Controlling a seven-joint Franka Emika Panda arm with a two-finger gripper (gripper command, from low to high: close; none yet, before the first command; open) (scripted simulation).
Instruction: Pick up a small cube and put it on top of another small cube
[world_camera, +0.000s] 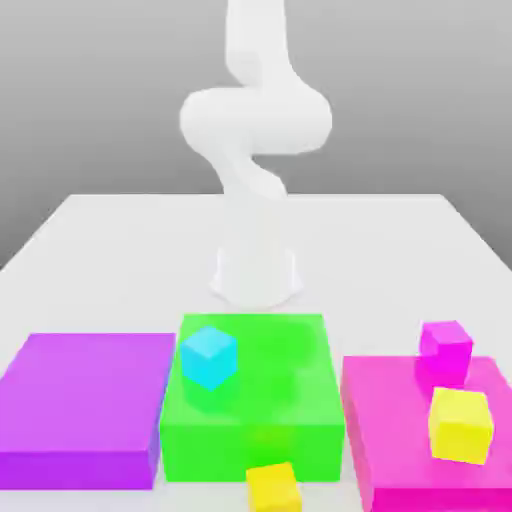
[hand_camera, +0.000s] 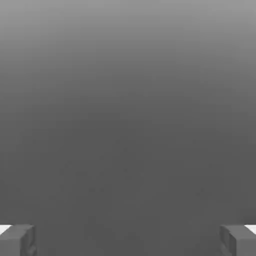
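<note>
The small cube (world_camera: 274, 487), plain bright yellow, rests on the table just in front of the green flat block (world_camera: 250, 400). A slightly larger yellow cube (world_camera: 461, 425) sits on the magenta flat block (world_camera: 400, 420), with a magenta cube (world_camera: 446, 349) behind it. A cyan cube (world_camera: 209, 357) stands on the green block's near left part. In the hand view my gripper (hand_camera: 128, 240) is open, its two grey fingertips (hand_camera: 17, 240) far apart against a plain grey background, with nothing between them. The white arm (world_camera: 255, 120) rises from its base and leaves the picture's top edge.
A purple flat block (world_camera: 85, 405) lies at the exterior view's left, beside the green one. The three flat blocks form a row along the front of the white table (world_camera: 120, 240). The arm's base (world_camera: 256, 272) stands behind the green block.
</note>
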